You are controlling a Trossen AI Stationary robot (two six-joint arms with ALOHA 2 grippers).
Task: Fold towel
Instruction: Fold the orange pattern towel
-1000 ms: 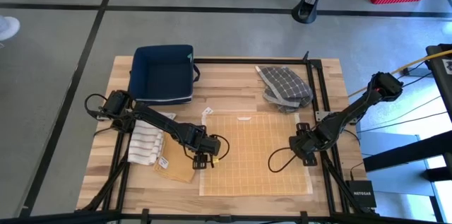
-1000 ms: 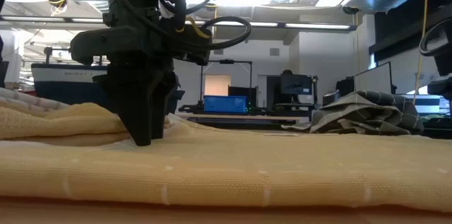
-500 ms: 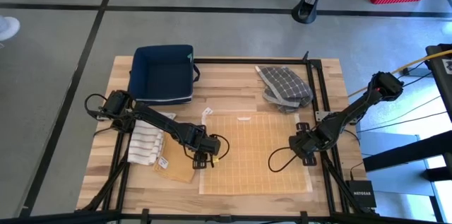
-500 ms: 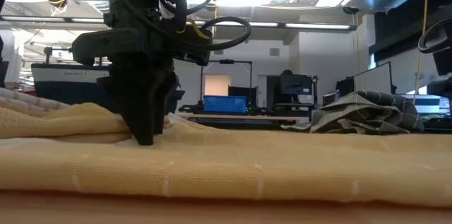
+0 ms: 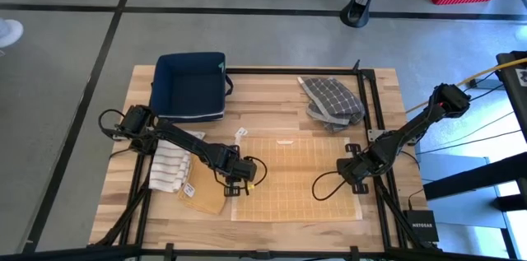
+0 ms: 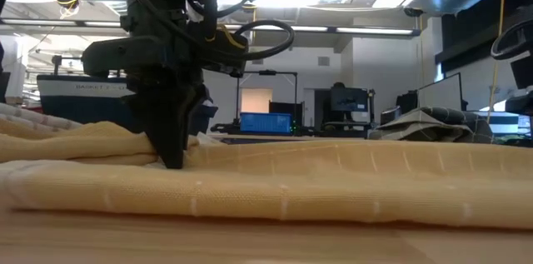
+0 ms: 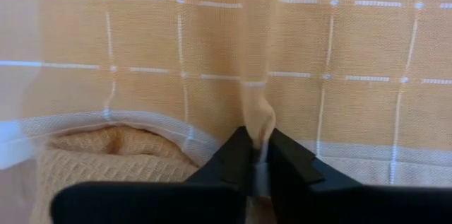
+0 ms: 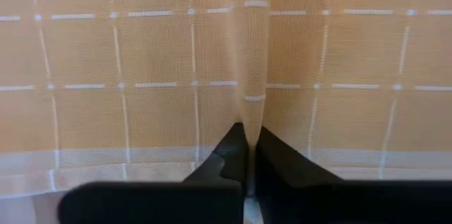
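Both grippers have snapped shut since a second ago, and the towel (image 5: 296, 177) has pulled in a bit; its far edge now sits closer to me. It lies flat in the middle of the table (image 5: 272, 100), yellow with white lines.

My left gripper (image 5: 237, 185) pinches a small fold at the towel's left edge. My right gripper (image 5: 352, 172) pinches a fold at the right edge. In both wrist views I see cloth squeezed up between the dark fingers (image 7: 240, 157).

I think the pinches are thin. If I lift fast, one side could slip out and the towel would hang crooked. If one arm goes higher than the other, the fold will come out slanted.

Another yellow cloth (image 5: 204, 198) lies just left of the towel, under the left gripper. I could snag it too and drag it along.

A striped cloth (image 5: 169, 169), a blue bin (image 5: 191, 86) and a grey cloth (image 5: 331, 103) are farther off.
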